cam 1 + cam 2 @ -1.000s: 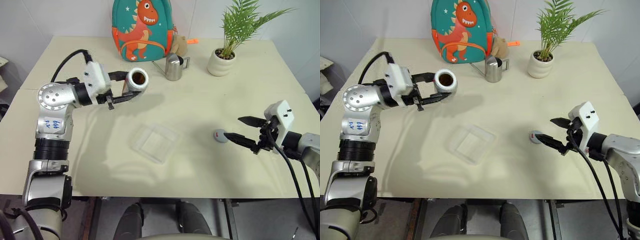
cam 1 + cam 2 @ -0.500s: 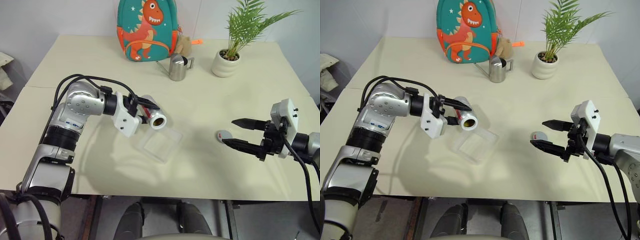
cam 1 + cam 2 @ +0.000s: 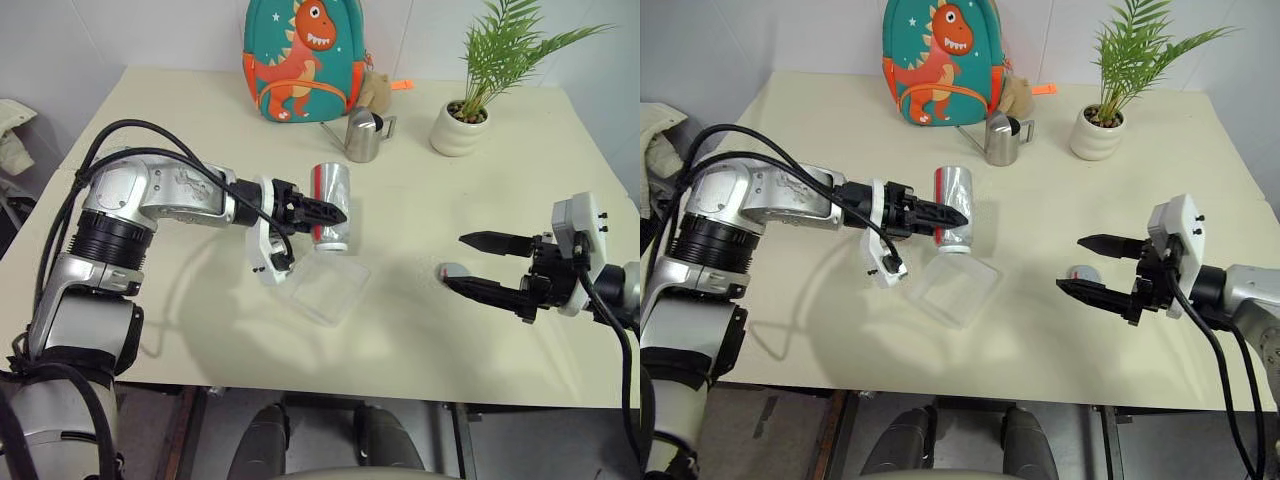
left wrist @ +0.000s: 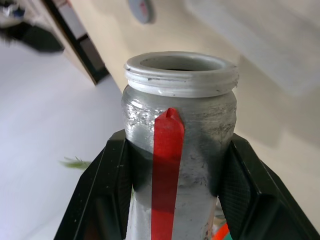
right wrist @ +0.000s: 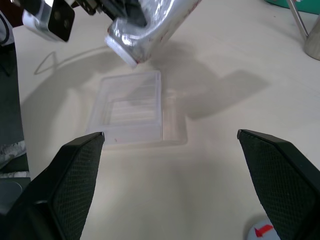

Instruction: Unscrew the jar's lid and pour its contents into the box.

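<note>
The jar (image 3: 331, 205) is grasped by the left pincer (image 3: 322, 212) and is held mouth-down above the far edge of the clear box (image 3: 326, 288) — its open mouth is turned away from the head views. No contents can be made out in the box. The right pincer (image 3: 478, 265) is released, with the lid (image 3: 449, 272) lying on the surface below one of its fingers, partly hidden.

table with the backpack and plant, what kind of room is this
Probably an indoor test room staged to look homely. A plain cream table against a white wall holds a child's dinosaur backpack, a potted plant and a small steel watering can.
</note>
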